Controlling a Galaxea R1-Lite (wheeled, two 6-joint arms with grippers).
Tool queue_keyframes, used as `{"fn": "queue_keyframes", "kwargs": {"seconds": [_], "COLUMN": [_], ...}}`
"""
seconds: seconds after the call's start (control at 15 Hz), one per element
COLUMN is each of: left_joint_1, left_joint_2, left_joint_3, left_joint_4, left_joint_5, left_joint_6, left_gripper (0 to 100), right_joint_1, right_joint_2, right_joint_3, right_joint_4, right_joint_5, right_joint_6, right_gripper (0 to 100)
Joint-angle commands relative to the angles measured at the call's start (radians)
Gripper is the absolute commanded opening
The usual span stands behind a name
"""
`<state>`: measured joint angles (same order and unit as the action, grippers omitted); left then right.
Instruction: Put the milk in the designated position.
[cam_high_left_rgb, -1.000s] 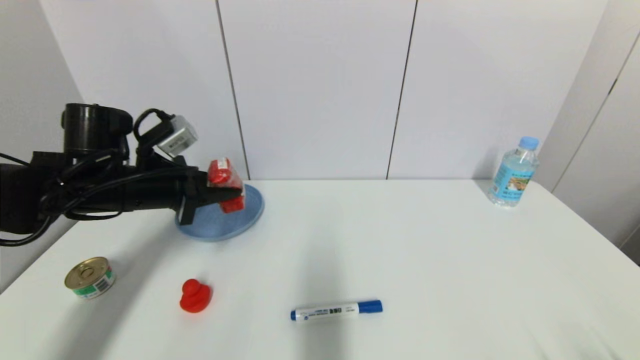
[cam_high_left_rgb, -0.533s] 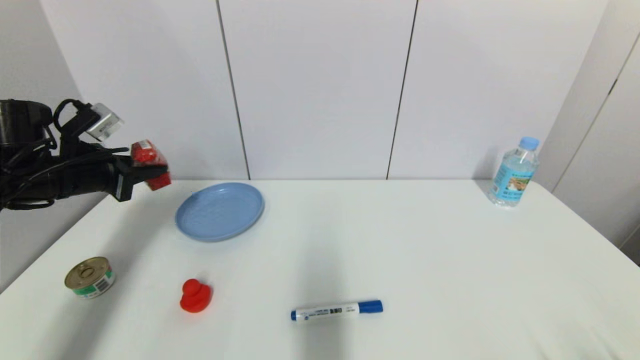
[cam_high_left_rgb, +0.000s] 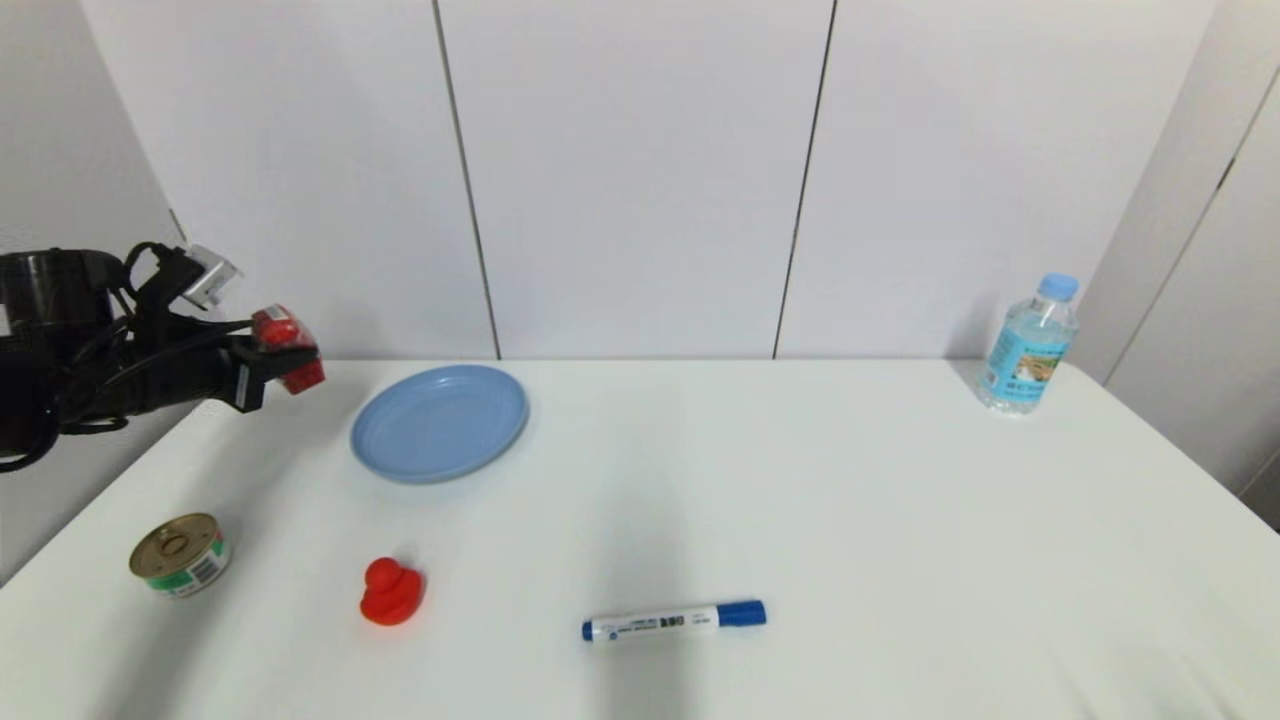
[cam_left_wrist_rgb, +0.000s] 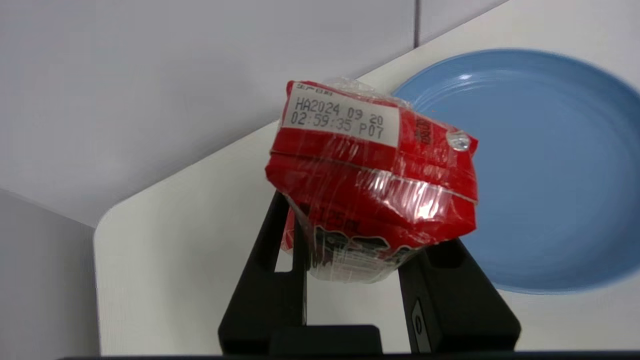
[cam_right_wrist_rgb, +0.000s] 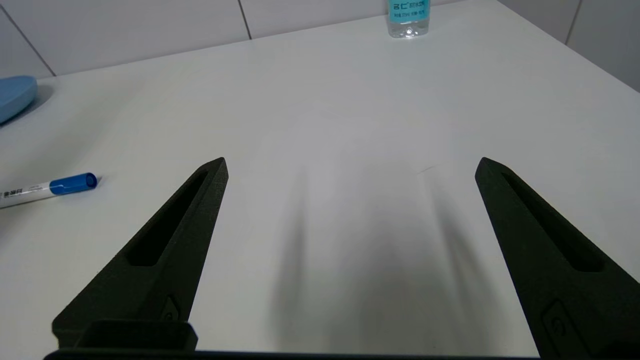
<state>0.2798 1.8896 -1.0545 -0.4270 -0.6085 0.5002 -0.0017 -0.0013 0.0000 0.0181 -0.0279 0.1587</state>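
The white worktop (cam_high_left_rgb: 800, 500) carries a blue plate (cam_high_left_rgb: 439, 422) toward its far-left corner, a tin can (cam_high_left_rgb: 179, 555), red duck (cam_high_left_rgb: 390, 592) and marker (cam_high_left_rgb: 673, 620) along its near edge, and a water bottle (cam_high_left_rgb: 1029, 345) at its far-right corner.

Blue plate (cam_high_left_rgb: 439, 422) just beyond left jaws; can (cam_high_left_rgb: 179, 555), red duck (cam_high_left_rgb: 390, 592) nearer; marker (cam_high_left_rgb: 673, 620) mid-counter; water bottle (cam_high_left_rgb: 1030, 345) far from the jaws.
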Motion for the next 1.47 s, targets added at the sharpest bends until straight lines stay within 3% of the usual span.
{"fn": "queue_keyframes", "kwargs": {"seconds": [0.07, 0.67, 0.73, 1.47], "left_joint_1": [0.002, -0.008, -0.008, -0.002], "left_joint_2": [0.152, 0.212, 0.21, 0.172], "left_joint_3": [-0.09, -0.119, -0.111, -0.101], "left_joint_4": [-0.012, -0.012, -0.01, 0.002], "left_joint_5": [-0.005, -0.008, -0.008, -0.01], "left_joint_6": [0.004, 0.008, 0.012, 0.009], "left_gripper": [0, 0, 100, 100], "right_joint_1": [0.0, 0.0, 0.0, 0.0], "right_joint_2": [0.001, 0.001, 0.001, 0.001], "right_joint_3": [0.0, 0.0, 0.0, 0.0], "right_joint_4": [0.0, 0.0, 0.0, 0.0], "right_joint_5": [0.0, 0.0, 0.0, -0.001], "right_joint_6": [0.001, 0.001, 0.001, 0.001], "right_gripper": [100, 100, 100, 100]}}
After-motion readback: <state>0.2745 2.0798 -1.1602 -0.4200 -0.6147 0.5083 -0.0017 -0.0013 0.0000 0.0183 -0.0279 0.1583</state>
